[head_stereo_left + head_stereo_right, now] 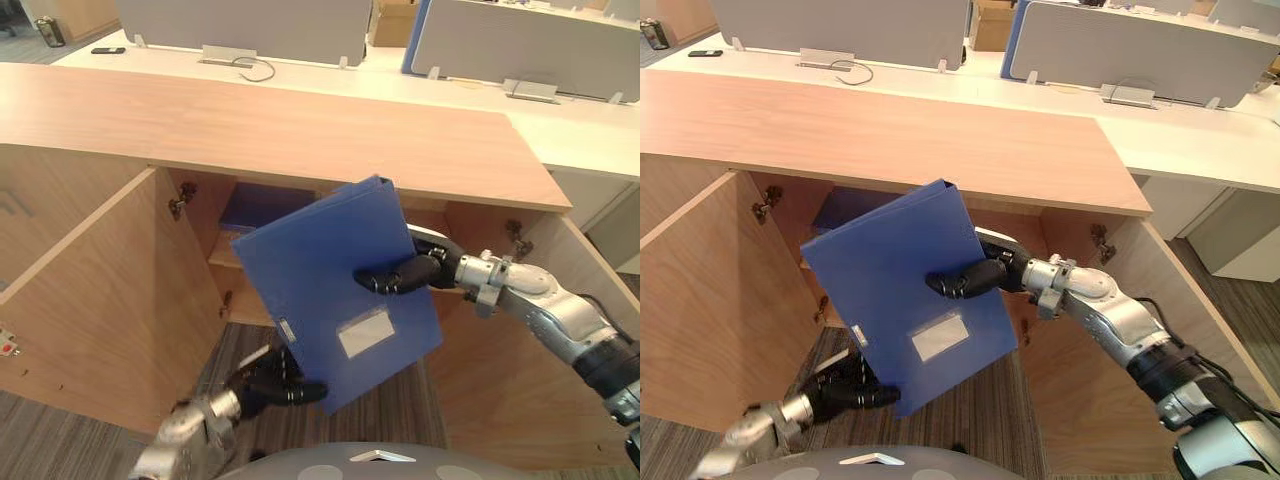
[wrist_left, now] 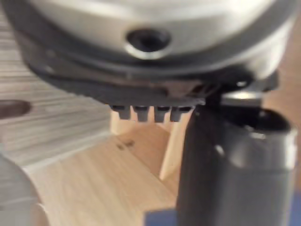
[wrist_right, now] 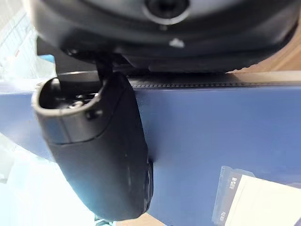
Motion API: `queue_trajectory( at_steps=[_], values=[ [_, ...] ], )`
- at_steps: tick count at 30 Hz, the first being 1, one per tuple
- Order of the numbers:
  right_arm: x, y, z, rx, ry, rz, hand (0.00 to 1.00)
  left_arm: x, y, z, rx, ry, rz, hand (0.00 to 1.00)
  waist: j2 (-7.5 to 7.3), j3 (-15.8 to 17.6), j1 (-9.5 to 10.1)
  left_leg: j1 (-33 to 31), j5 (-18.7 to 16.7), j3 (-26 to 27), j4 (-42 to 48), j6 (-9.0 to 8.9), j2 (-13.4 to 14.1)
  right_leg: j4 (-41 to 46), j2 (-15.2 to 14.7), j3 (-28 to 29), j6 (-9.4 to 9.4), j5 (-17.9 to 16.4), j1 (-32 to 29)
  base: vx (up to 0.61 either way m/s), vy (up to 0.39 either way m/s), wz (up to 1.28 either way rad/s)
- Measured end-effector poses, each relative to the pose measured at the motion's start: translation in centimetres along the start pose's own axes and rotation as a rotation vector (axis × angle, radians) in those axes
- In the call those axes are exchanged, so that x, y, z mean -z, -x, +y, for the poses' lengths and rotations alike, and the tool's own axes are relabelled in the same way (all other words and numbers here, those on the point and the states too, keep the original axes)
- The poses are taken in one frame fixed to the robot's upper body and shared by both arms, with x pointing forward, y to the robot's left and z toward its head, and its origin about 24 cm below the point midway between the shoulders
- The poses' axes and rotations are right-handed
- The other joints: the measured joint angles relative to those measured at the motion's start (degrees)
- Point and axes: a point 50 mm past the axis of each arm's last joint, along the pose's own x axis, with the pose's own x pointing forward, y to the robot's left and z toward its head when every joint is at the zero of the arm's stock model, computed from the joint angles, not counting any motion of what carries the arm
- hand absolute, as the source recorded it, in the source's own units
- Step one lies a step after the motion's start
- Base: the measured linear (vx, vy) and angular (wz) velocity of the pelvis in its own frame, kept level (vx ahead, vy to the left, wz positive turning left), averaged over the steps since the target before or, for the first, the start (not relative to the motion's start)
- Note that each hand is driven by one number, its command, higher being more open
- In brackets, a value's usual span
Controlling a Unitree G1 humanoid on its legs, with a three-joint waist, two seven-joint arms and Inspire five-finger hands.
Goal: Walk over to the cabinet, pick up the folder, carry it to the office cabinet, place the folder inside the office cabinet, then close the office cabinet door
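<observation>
The blue rigid plastic folder (image 1: 320, 270) hangs in mid-air at the centre of the frame. It is tilted so that one corner points down, and it sits in front of the open light wooden office cabinet (image 1: 200, 240), not yet inside it. It looks like a stiff box-type file. The covers should keep their shape under a pinch, but the smooth plastic is probably slippery. If it is full, the weight would drag on the lowest corner. The edges and corners are the sensible places to hold. The flat face with its white label (image 1: 365, 333) offers no purchase.

The right hand (image 1: 405, 272) comes in from the right of the frame, arm stretched almost level. Its thumb is pressed across the front cover, as the right wrist view shows from close up. Its fingers pass behind the folder's right edge, so it pinches the folder. The left hand (image 1: 270, 385), at the lower left, rises from below. Its fingers (image 1: 300, 393) appear open beside the folder's lower edge, not gripping it.

The left door (image 1: 90, 300) and right door (image 1: 545, 330) both stand open beneath the wooden surface (image 1: 250, 120). A second blue folder (image 1: 262, 205) lies on the shelf inside, at the upper left of the opening.
</observation>
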Motion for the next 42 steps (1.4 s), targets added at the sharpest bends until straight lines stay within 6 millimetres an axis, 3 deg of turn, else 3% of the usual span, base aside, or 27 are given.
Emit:
queue_trajectory(
  at_steps=[1, 3, 6, 8, 10, 13, 18, 22, 25, 27, 31, 35, 40, 42],
  values=[
    [0.2, 0.1, 0.2, -0.001, -0.010, -0.006, 0.00, 1.1, -0.1, 0.4, -0.084, 0.049, 0.029, 1.00, -0.05, -0.04, 0.23, -0.18, 0.02, 0.02, 0.00, 0.02, 0.03, 0.14, 0.01, 0.02, -0.03, -0.07, -0.29, 0.00, 0.000, 0.00],
    [1.0, -0.6, 1.1, -0.001, -0.021, -0.030, 0.00, 4.2, 1.2, 2.8, -0.434, 0.243, 0.108, 1.00, -0.23, 0.12, 0.15, -0.64, 0.22, -0.15, 0.03, 0.29, -0.16, -0.37, 0.30, -0.26, 0.14, 0.45, -0.39, 0.00, 0.000, 0.00],
    [4.1, -1.5, 1.8, 0.052, -0.120, 0.011, 0.00, 5.6, 3.2, 4.4, -0.637, 0.332, 0.141, 1.00, 0.77, 0.62, 0.38, -0.39, 0.36, -1.43, 0.07, 0.40, -0.67, -0.88, 0.23, -1.60, 0.33, 0.70, 0.86, 0.05, -0.023, 0.19],
    [6.0, -1.8, 1.8, 0.121, -0.164, 0.060, 0.00, 6.0, 3.6, 4.7, -0.702, 0.385, 0.137, 1.00, 1.56, 1.22, 0.92, -0.46, 0.37, -1.77, 0.08, 0.44, -1.08, -1.00, -0.12, -1.89, 0.38, 0.73, 1.02, 0.03, 0.025, 0.18],
    [10.0, -2.2, 1.9, 0.278, -0.282, 0.162, 0.00, 7.2, 4.6, 4.8, -0.804, 0.518, 0.122, 1.00, 2.46, 1.98, 1.92, -0.63, 0.40, -2.79, 0.07, 0.49, -1.34, -1.35, -0.35, -2.97, 0.39, 0.73, 1.56, 0.00, 0.025, 0.20],
    [13.1, -1.6, 1.5, 0.450, -0.363, 0.273, 0.00, 8.8, 5.4, 4.1, -0.876, 0.652, 0.125, 1.00, 3.40, 2.82, 2.62, -1.36, 0.55, -3.87, 0.06, 0.71, -1.45, -1.76, -0.38, -3.90, 0.45, 0.77, 1.51, -0.01, -0.007, 0.17],
    [16.1, 0.6, -0.2, 0.782, -0.478, 0.400, 0.00, 11.1, 5.5, 2.1, -0.907, 0.764, 0.188, 1.00, 5.54, 4.70, 3.96, -1.94, 0.78, -5.14, 0.04, 1.03, -1.73, -1.95, -0.60, -5.08, 0.51, 0.73, 1.70, -0.02, -0.002, 0.14],
    [16.5, 0.8, -1.2, 1.006, -0.688, 0.333, 0.00, 11.2, 5.0, 1.6, -0.901, 0.788, 0.195, 1.00, 6.50, 6.22, 3.98, -2.48, 0.99, -6.94, 0.04, 1.15, -1.97, -2.16, -0.76, -7.08, 0.66, 0.58, 2.35, 0.00, -0.001, 0.24],
    [16.0, -0.5, -1.4, 1.162, -1.013, 0.111, 0.00, 10.3, 4.5, 1.9, -0.897, 0.801, 0.149, 1.00, 6.68, 7.13, 4.19, -2.88, 1.08, -7.76, 0.06, 1.16, -2.12, -2.18, -0.85, -8.01, 0.72, 0.44, 2.50, 0.01, 0.003, 0.16],
    [15.0, -1.4, -1.9, 1.268, -1.286, -0.153, 0.00, 9.1, 3.7, 2.3, -0.883, 0.778, 0.118, 1.00, 7.27, 7.56, 4.98, -3.24, 1.18, -8.30, 0.07, 1.29, -2.38, -2.19, -1.06, -8.71, 0.72, 0.44, 2.48, 0.02, 0.013, 0.12],
    [13.0, -2.6, -3.0, 1.378, -1.641, -0.586, 0.00, 7.4, 2.5, 2.5, -0.856, 0.717, 0.078, 1.00, 8.05, 8.37, 5.48, -3.57, 1.23, -9.37, 0.06, 1.38, -2.90, -2.21, -1.53, -9.71, 1.07, 0.12, 2.80, 0.01, 0.022, 0.16],
    [12.1, -2.3, -3.8, 1.419, -1.694, -0.744, 0.00, 6.5, 1.7, 2.4, -0.832, 0.685, 0.071, 1.00, 8.32, 10.15, 5.65, -3.59, 1.16, -9.84, 0.05, 1.35, -3.06, -2.20, -1.86, -10.22, 1.31, -0.08, 3.44, 0.03, 0.019, 0.08],
    [11.5, -0.1, -5.2, 1.547, -1.746, -0.924, 0.00, 6.0, 1.2, 2.0, -0.798, 0.652, 0.065, 1.00, 9.52, 12.05, 6.15, -5.59, 1.14, -10.69, 0.96, 1.46, -2.86, -2.16, -1.93, -11.21, 1.39, -0.15, 2.46, 0.01, 0.007, 0.10],
    [10.2, 0.7, -6.4, 1.564, -1.765, -1.025, 0.00, 5.5, 0.9, 2.1, -0.792, 0.647, 0.037, 1.00, 10.37, 13.75, 5.88, -10.46, -2.18, -11.51, 9.23, 2.13, -2.24, -1.31, -2.04, -12.56, 1.29, -0.20, 1.75, -0.01, -0.001, 0.24]
  ],
)
